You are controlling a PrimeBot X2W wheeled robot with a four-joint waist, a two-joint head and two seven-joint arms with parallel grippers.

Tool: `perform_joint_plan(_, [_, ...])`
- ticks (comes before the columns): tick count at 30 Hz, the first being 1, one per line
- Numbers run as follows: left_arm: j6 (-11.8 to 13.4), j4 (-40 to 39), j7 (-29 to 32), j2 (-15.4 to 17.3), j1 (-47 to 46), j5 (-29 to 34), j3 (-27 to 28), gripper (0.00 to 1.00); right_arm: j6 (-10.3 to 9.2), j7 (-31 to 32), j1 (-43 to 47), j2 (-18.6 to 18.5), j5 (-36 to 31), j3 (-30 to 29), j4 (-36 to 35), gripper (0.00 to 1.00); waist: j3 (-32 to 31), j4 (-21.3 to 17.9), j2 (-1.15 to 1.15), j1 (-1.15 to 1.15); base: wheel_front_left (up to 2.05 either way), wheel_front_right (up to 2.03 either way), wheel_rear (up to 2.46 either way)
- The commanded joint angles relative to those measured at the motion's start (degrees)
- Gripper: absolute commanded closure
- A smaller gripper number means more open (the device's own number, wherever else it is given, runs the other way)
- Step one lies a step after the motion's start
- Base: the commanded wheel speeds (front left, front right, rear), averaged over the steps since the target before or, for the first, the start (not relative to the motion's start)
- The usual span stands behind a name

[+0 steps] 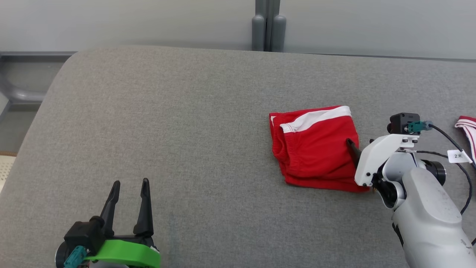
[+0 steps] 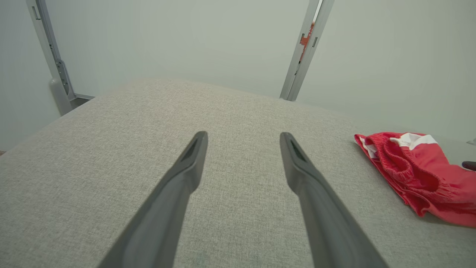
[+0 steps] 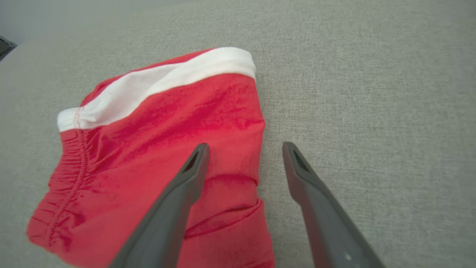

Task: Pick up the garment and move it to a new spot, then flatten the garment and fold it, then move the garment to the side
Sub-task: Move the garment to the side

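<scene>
1. On the right half of the grey fabric surface (image 1: 186, 111) the red garment (image 1: 316, 149) is laid, folded into a rough square, with its white band along the far edge.
2. Wide bare cloth is left open on its left, near and far sides. The rounded left edge of the surface is well apart from the garment. The far edge is backed by a pale wall and a grey post (image 1: 268, 26).
3. Less room is left on the right, where a red-and-white striped item (image 1: 468, 126) is cut off by the border of the head view, apart from the garment.
4. The right gripper (image 1: 360, 143) is held at the garment's right edge with its fingers spread apart. In the right wrist view (image 3: 245, 146) one finger is seen over the red cloth (image 3: 156, 149) and the other over bare surface just beside the edge. Whether the tips touch cannot be told.
5. The left gripper (image 1: 131, 181) is held at the near left, its fingers also apart, over bare surface and well apart from the garment. In the left wrist view (image 2: 243, 134) the garment (image 2: 416, 167) is seen off to the right.
</scene>
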Motion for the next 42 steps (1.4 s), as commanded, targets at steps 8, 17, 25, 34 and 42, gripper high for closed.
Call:
perform_joint_plan(8, [-0.15, -0.13, 0.01, 0.18, -2.06, -0.59, -0.90, 0.00, 0.00, 5.27, -3.65, 1.96, -4.70, -4.71, 11.24, 0.00, 3.60, 3.59, 0.00, 0.00, 0.00, 0.00, 0.00])
perform_joint_plan(17, [-0.15, -0.94, 0.01, 0.17, -2.29, -1.90, -1.33, 0.00, 0.04, 11.78, -5.60, -0.03, -10.09, 6.70, 11.59, 1.00, 4.33, 2.64, 0.00, 0.00, 0.00, 0.00, 0.00])
perform_joint_plan(25, [0.22, -2.62, 0.01, 0.17, -2.67, -3.10, -0.97, 0.00, -0.07, 16.38, -11.46, -10.53, -6.88, 25.62, 0.16, 1.00, 5.40, -2.12, 0.00, 0.00, 0.00, 0.00, 0.00])
perform_joint_plan(34, [0.36, -4.31, 0.01, 0.17, -4.87, -2.03, -0.20, 0.00, -0.06, 22.01, -18.30, -20.83, 1.78, 36.81, -12.75, 1.00, 8.41, -13.38, 0.00, 0.00, 0.00, 0.00, 0.00])
perform_joint_plan(42, [-0.04, -4.85, 0.01, 0.19, -8.03, -0.23, -0.38, 0.00, -0.06, 19.86, -21.59, -22.87, 1.45, 37.83, -12.83, 1.00, 11.47, -21.45, 0.00, 0.00, 0.00, 0.00, 0.00])
